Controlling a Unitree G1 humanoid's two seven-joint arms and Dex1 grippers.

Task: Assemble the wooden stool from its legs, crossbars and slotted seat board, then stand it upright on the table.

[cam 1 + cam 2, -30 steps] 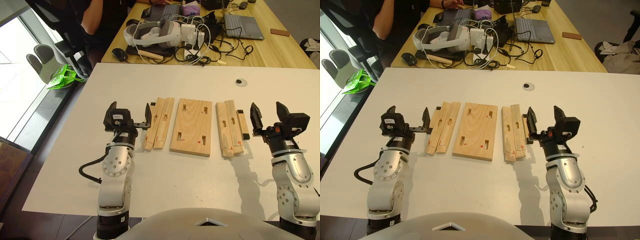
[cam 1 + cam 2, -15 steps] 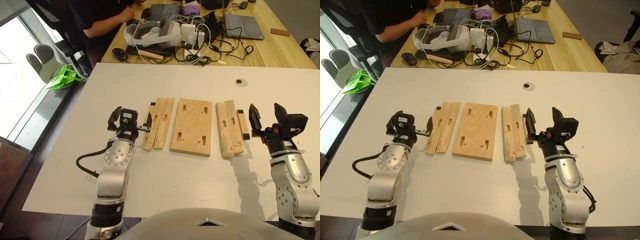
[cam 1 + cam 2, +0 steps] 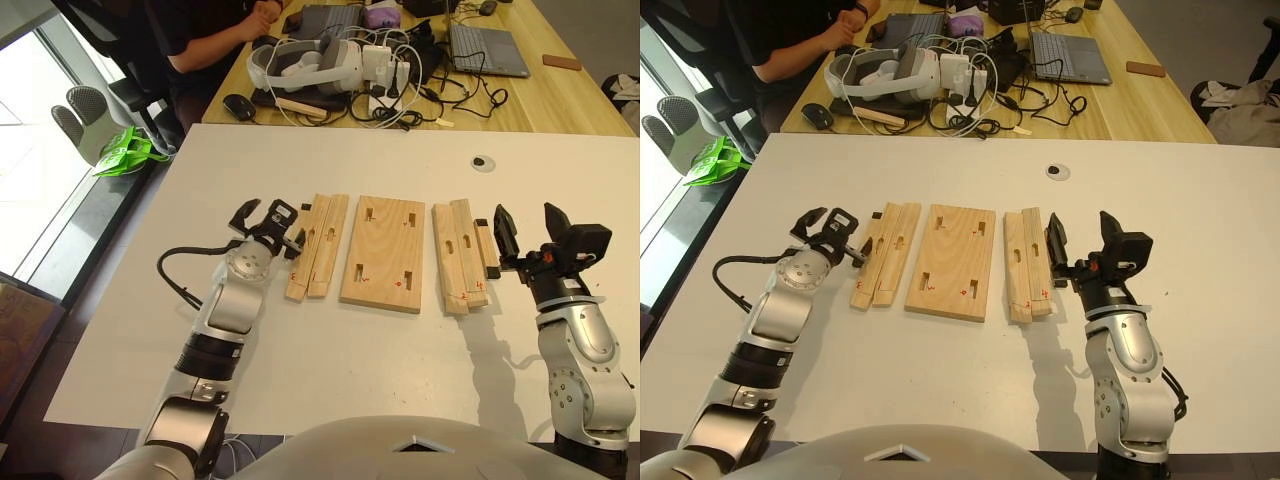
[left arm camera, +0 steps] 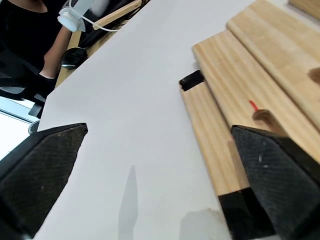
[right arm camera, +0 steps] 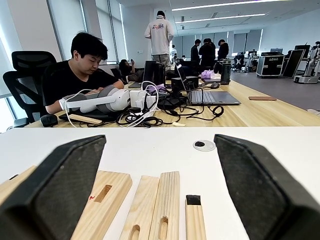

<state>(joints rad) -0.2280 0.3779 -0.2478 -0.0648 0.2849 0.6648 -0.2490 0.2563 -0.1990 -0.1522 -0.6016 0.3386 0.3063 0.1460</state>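
While nothing is joined yet, table (image 3: 400, 160): white, with all the wooden parts lying flat in one row across it.
seat board (image 3: 382, 253): pale wood rectangle in the middle of the row, with four short slots near its corners and small red marks by some of them.
left bundle (image 3: 322, 240): slotted pale lengths packed side by side, just left of the seat board; a narrow black-ended strip (image 4: 207, 135) lies along its outer side.
right bundle (image 3: 455, 255): matching slotted lengths with red marks, just right of the seat board; a black-ended bar (image 3: 485, 250) lies on its outer side.
left gripper (image 3: 268, 226): fingers spread with nothing between them, at the left bundle's outer edge, one finger above the strip's end.
right gripper (image 3: 527, 228): fingers apart and empty, just beside the right bundle's outer bar.
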